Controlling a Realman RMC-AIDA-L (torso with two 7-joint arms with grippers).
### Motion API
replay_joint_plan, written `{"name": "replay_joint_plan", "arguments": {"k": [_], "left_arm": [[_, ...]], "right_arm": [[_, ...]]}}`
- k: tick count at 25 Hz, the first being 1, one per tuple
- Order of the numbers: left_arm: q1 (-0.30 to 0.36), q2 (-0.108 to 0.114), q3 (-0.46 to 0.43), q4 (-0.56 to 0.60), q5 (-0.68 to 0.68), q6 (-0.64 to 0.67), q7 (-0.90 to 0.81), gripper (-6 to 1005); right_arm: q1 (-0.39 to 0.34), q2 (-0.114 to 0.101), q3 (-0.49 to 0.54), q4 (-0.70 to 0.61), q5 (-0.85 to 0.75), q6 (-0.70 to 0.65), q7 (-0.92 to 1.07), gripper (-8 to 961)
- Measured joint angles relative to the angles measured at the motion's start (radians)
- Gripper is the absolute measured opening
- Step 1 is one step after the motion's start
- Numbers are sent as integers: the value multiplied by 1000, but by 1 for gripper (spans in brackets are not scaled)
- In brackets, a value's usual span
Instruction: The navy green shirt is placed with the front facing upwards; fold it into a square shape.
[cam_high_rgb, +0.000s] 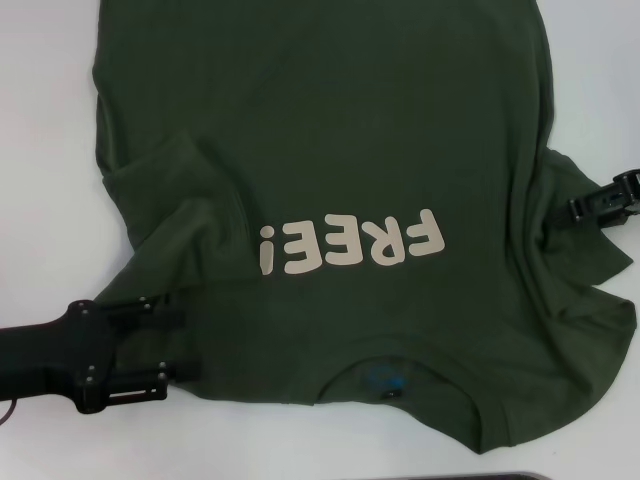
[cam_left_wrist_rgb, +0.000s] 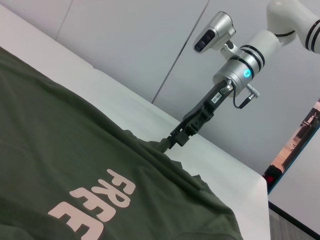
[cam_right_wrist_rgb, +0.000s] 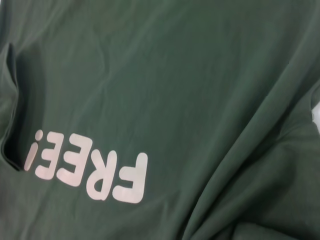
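The navy green shirt (cam_high_rgb: 340, 150) lies front up on the white table (cam_high_rgb: 40, 120), its cream "FREE!" lettering (cam_high_rgb: 350, 248) upside down to me and the neck with its blue label (cam_high_rgb: 385, 380) nearest me. Its sleeve on my left is folded in over the body (cam_high_rgb: 165, 185). My left gripper (cam_high_rgb: 172, 348) sits at the shirt's near left shoulder edge, jaws apart, fingertips touching the fabric. My right gripper (cam_high_rgb: 572, 212) is at the right sleeve. In the left wrist view the right gripper (cam_left_wrist_rgb: 169, 144) pinches a raised peak of cloth. The right wrist view shows only the shirt (cam_right_wrist_rgb: 165, 85).
A dark object (cam_high_rgb: 520, 476) pokes in at the bottom edge of the head view. The table's far corner (cam_left_wrist_rgb: 260, 180) and a grey panelled wall (cam_left_wrist_rgb: 125, 45) show in the left wrist view.
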Motion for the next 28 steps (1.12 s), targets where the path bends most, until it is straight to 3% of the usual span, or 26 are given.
{"name": "replay_joint_plan", "arguments": {"k": [9, 19, 28], "left_arm": [[-1, 1, 0, -9, 0, -2, 0, 717], [1, 2, -24, -9, 0, -3, 0, 717], [2, 0, -25, -9, 0, -2, 0, 717]], "right_arm": [[20, 6, -54, -16, 1, 8, -36, 898], [30, 19, -206, -50, -14, 20, -70, 897], [43, 25, -205, -57, -74, 33, -61, 897]]}}
